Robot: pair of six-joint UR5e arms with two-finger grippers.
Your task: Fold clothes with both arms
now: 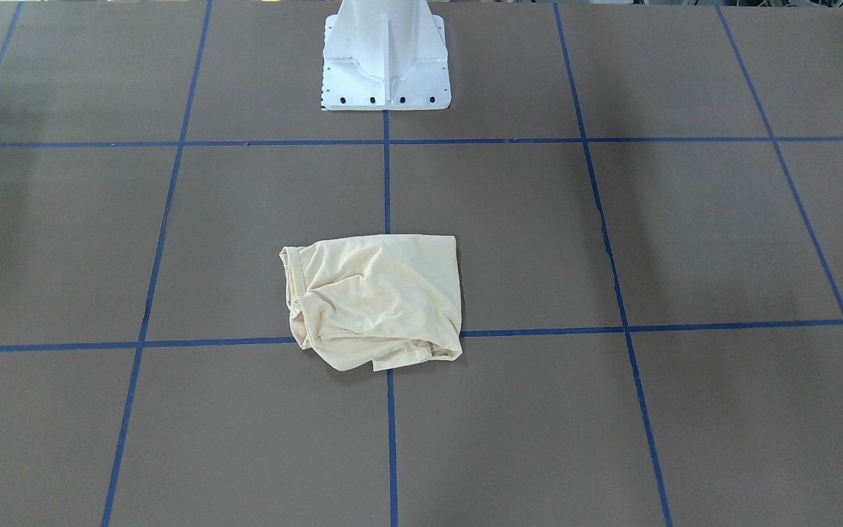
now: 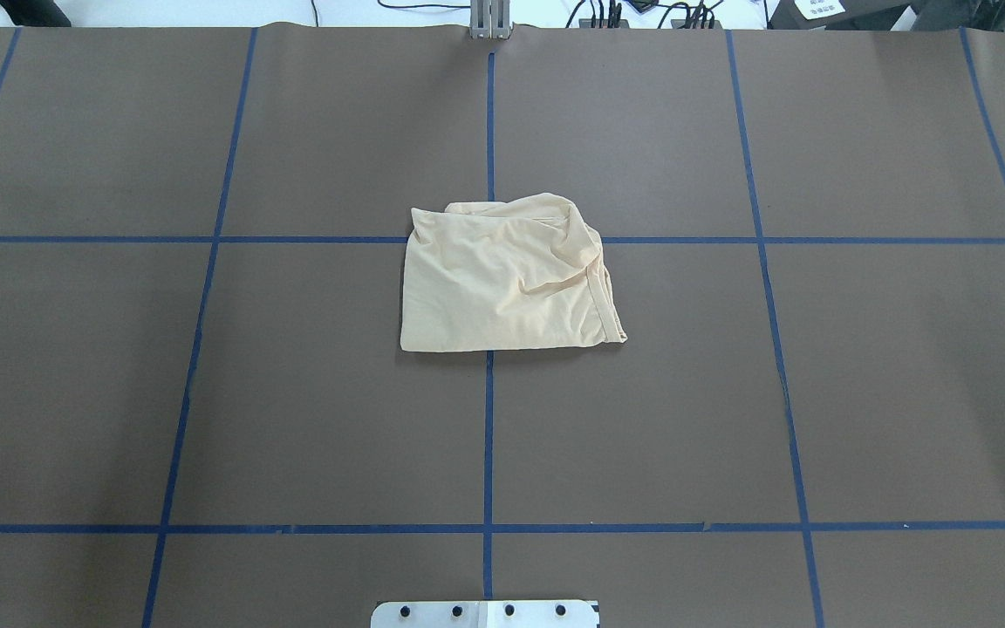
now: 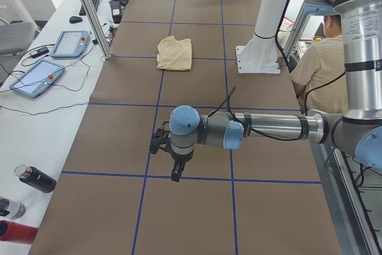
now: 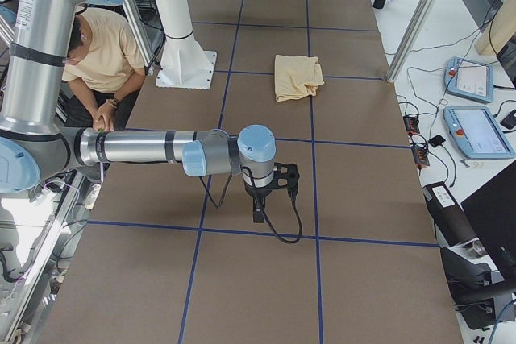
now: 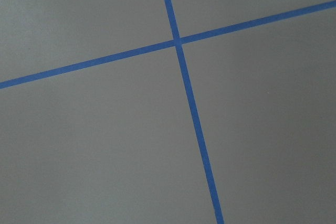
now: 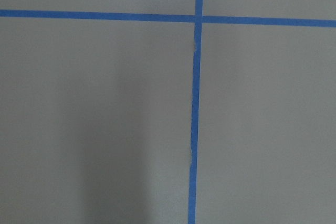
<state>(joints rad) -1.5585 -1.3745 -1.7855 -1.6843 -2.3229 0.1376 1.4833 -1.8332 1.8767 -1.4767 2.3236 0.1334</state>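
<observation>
The T-shirt (image 2: 507, 279) lies on the table (image 2: 206, 392), centred before the pedestal (image 1: 386, 58).

cream t-shirt (image 2: 502, 279) on brown table (image 2: 293, 392)

One camera sits across the table (image 1: 685, 219) and looks steeply down toward the white pedestal (image 1: 386, 58) at its top edge; the overhead one looks forward and down from behind that pedestal, so both share the shirt (image 1: 374, 300) and blue tape grid (image 1: 386, 183) from opposite sides. Two wider cameras at the table's ends look along it, one with the left arm (image 3: 268, 126) near, the other the right arm (image 4: 137, 147), the shirt farther off. Both wrist cameras face down, close on a tape crossing.
</observation>
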